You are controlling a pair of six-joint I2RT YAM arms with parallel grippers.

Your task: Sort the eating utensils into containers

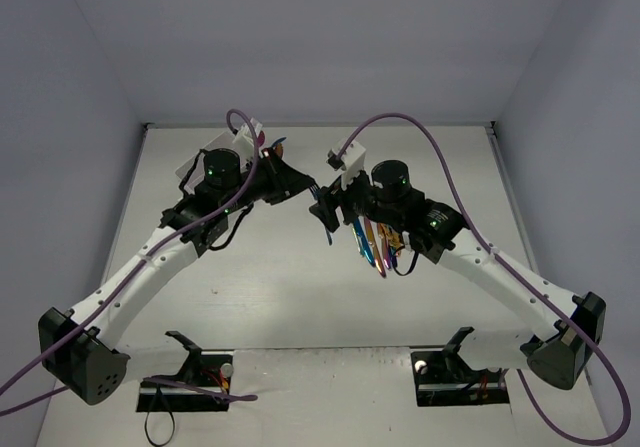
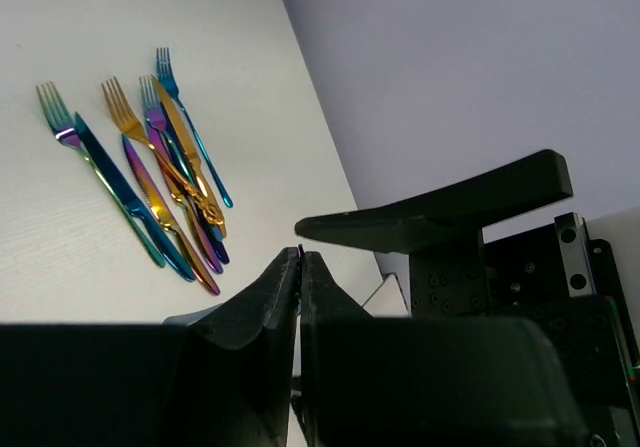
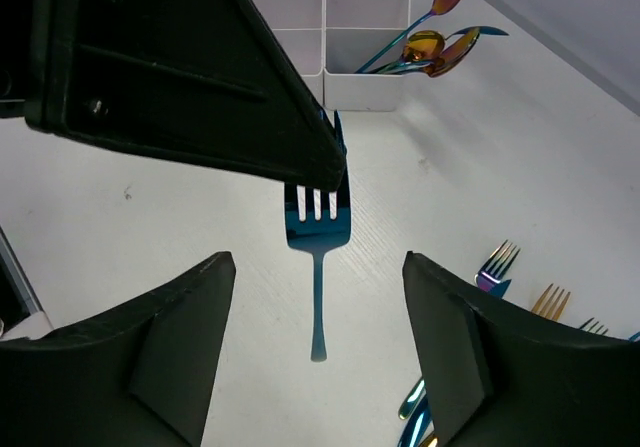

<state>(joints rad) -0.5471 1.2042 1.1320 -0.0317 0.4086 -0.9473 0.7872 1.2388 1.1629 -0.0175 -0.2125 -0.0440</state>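
Got a light, stiff, slick blue fork (image 3: 318, 229) pinched at the tines in left end effector (image 2: 300, 259), with right end effector (image 3: 317, 267) spread open, probably safest grabbed mid-handle.

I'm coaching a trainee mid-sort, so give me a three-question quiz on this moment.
1. True or false: the right gripper is shut on the blue fork.
2. Which utensils are already in the white box? A knives, B spoons, C forks.
3. Fill in: the left gripper pinches the blue fork by its ____.
Key: 1 false; 2 B; 3 tines.
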